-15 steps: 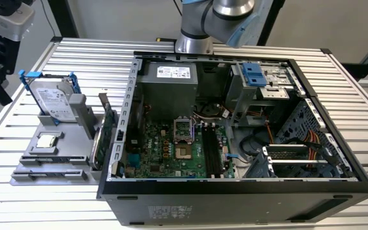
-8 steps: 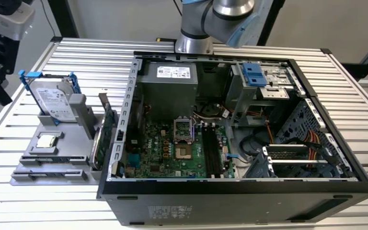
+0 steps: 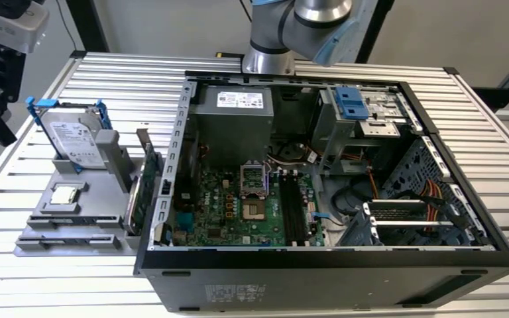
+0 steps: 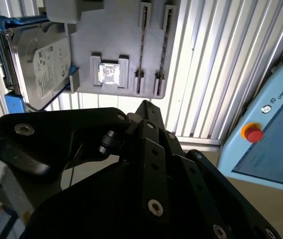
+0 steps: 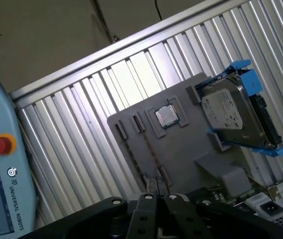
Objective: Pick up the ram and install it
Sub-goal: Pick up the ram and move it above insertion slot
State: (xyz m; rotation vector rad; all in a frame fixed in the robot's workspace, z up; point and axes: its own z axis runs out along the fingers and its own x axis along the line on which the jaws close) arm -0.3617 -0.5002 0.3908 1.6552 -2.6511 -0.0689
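Observation:
The ram (image 3: 133,209) looks like a thin stick standing on edge in a slot of the grey fixture (image 3: 69,225), on the exterior view's left beside the taller green card (image 3: 151,173). In the second wrist view it is a dark edge-on line (image 4: 142,50) next to the processor chip (image 4: 109,73). My gripper (image 4: 146,105) hangs high above the fixture, well apart from the ram. Its black fingers (image 5: 146,199) lie together, shut on nothing. The motherboard's black slots (image 3: 291,213) lie inside the open computer case (image 3: 325,262).
A silver hard drive in a blue frame (image 3: 71,136) stands at the fixture's back. The arm (image 3: 301,23) rises behind the case. A blue pendant with a red button (image 4: 253,133) lies beyond the slatted table's edge (image 5: 81,64). Cables and a drive cage (image 3: 365,109) crowd the case.

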